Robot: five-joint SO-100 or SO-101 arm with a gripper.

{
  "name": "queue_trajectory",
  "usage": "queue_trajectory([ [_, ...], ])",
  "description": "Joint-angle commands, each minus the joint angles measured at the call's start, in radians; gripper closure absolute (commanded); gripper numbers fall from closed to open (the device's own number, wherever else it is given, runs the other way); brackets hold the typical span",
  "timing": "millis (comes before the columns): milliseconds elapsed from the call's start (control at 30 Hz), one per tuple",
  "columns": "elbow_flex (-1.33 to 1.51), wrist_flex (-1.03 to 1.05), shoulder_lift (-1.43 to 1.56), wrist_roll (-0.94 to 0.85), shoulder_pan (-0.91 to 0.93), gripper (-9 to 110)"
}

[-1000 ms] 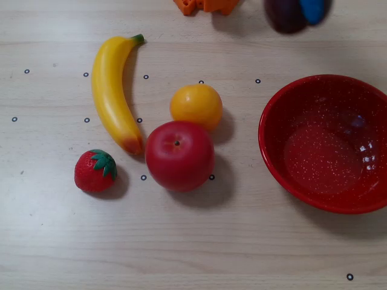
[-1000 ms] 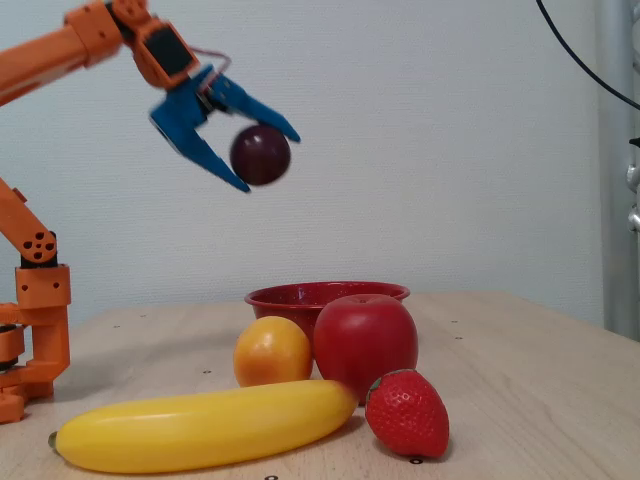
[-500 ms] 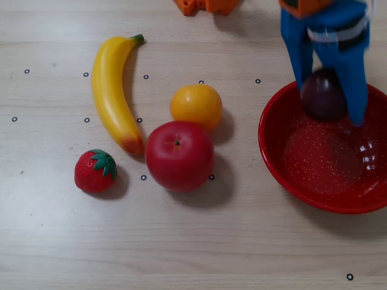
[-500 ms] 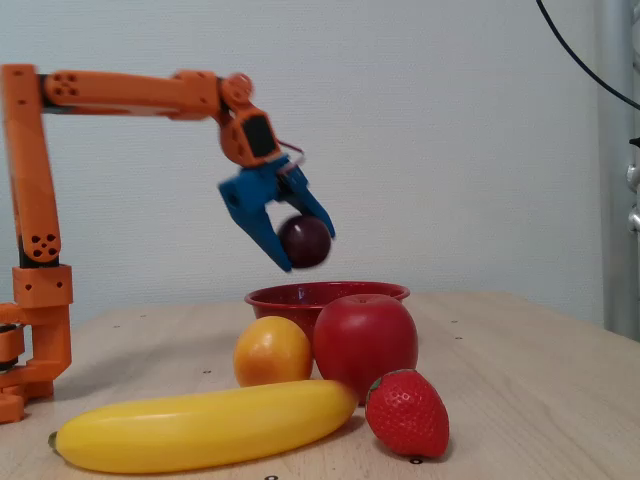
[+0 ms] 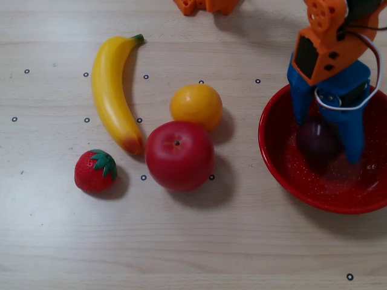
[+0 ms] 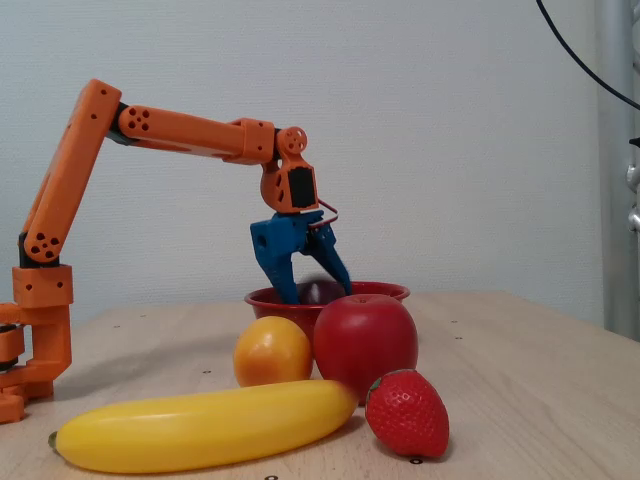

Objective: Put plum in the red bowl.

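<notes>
Glossy round plum [image 5: 315, 140] sits between blue tool [image 5: 327, 151] prongs, gripped, inside speckled red bowl [image 5: 284, 172]; fixed view half hides it.

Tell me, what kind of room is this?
Probably a hobby or lab tabletop, not a kitchen. The wooden table has a grid of small dot markers, an orange robot arm works on it, and the wall behind is plain, with a cable hanging at the right.
</notes>
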Motion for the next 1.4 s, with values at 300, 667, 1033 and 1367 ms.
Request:
queue_trajectory([
  [300, -0.176, 0.044, 0.172, -0.025, -0.002, 71],
  [667, -0.035, 0.067, 0.575, -0.060, -0.100, 101],
  [1033, 0.526, -0.103, 1.094, -0.146, -0.307, 101],
  [1367, 1.058, -0.261, 1.539, -0.129, -0.468, 101],
])
